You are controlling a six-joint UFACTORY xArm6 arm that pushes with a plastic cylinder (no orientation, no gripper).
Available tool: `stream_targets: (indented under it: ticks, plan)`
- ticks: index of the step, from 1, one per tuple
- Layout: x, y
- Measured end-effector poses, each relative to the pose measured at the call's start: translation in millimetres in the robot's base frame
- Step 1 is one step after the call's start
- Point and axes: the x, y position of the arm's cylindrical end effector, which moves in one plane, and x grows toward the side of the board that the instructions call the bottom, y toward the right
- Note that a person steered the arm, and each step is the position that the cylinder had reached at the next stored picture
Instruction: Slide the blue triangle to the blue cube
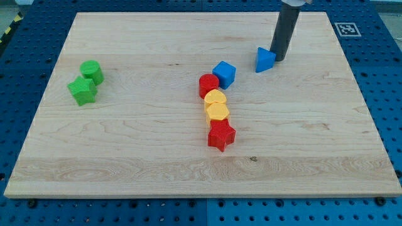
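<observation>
The blue triangle (265, 59) lies on the wooden board at the view's upper right. The blue cube (224, 74) sits to its lower left, a short gap apart. My tip (278, 58) is the lower end of the dark rod and stands right against the triangle's right side. The rod rises to the view's top edge.
A red cylinder (208, 85) touches the blue cube's left side. Below it run a yellow heart-like block (215, 98), a yellow hexagon (218, 112) and a red star (221, 135). A green cylinder (92, 71) and green star (83, 90) sit at the left. The board's edge (201, 194) meets a blue perforated table.
</observation>
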Motion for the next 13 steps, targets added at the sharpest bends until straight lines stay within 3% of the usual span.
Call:
stream_targets:
  ticks: [13]
  plan:
    - [22.1, -55.0]
